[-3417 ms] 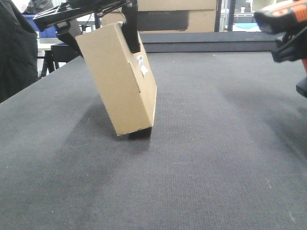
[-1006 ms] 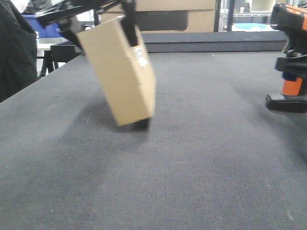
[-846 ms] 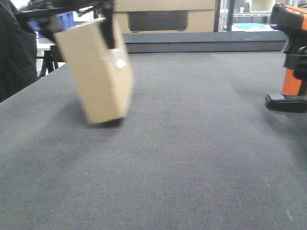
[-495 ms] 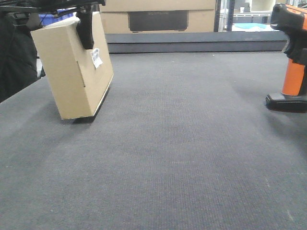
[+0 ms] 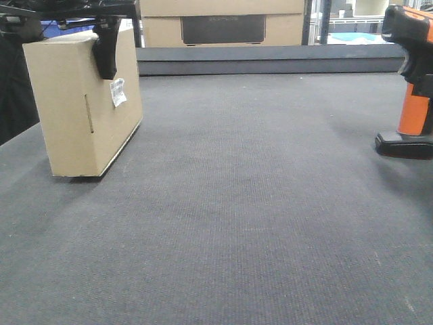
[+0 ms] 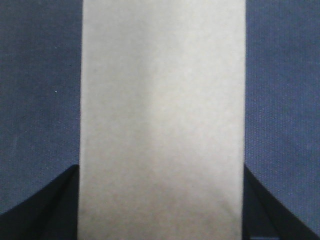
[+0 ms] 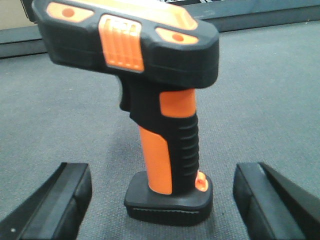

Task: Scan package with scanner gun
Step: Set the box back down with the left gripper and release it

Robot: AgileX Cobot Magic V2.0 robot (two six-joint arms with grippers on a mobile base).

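Note:
The package (image 5: 71,108) is a brown cardboard box with a small white label (image 5: 118,91). It stands upright on the dark table mat (image 5: 237,217) at the far left. My left gripper (image 6: 161,200) is shut on its top edge; one black finger (image 5: 106,54) presses its right face, and the box (image 6: 162,115) fills the space between the jaws. The orange and black scanner gun (image 7: 160,115) stands upright on its base at the far right (image 5: 409,88). My right gripper (image 7: 160,200) is open, with one finger (image 7: 60,200) on each side of the scanner's base, not touching it.
Large cardboard boxes (image 5: 223,20) stand behind a raised dark ledge (image 5: 270,61) at the table's back. A dark-clothed figure (image 5: 13,95) is at the left edge, behind the package.
My left gripper carried the tilted package from the centre-left to the far left, and it now stands upright. The scanner, held high 3.4 s ago, stands on the table.

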